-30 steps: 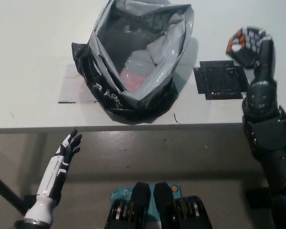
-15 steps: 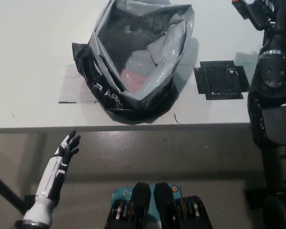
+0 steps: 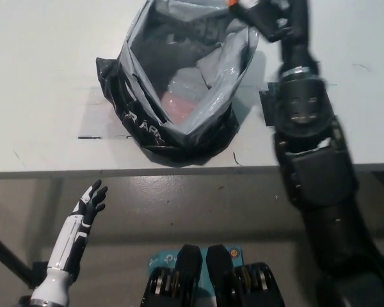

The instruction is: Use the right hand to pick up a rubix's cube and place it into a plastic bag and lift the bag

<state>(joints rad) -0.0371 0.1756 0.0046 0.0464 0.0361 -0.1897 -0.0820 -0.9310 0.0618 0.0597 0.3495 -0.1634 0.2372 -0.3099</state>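
- The rubix's cube point(image 3: 243, 5) is off the table point(image 3: 45, 77): we see only an orange-and-dark corner of it at the top edge of the head view, clasped in our black right hand point(image 3: 269, 16) high over the far right rim of the plastic bag point(image 3: 179, 83).
- We judge the pick-up as done, since the cube rides in the hand and not on the table surface.
- The bag stands open on the table, mouth up, with pale and reddish contents visible deep inside; its opening lies directly beside and below the cube.
- The cube is not yet inside the bag: it is held well above the rim, and most of it is cut off by the picture edge, so we cannot tell exactly how far over the opening it is.
- A dark square mat point(image 3: 269, 105) lies on the table right of the bag, largely covered by our right arm.
- Our white left hand point(image 3: 93, 198) rests low in front of the table edge, fingers spread, holding nothing.
- Left to do, as we judge it: bring the cube over the opening, let it go inside, then take the bag and lift it.
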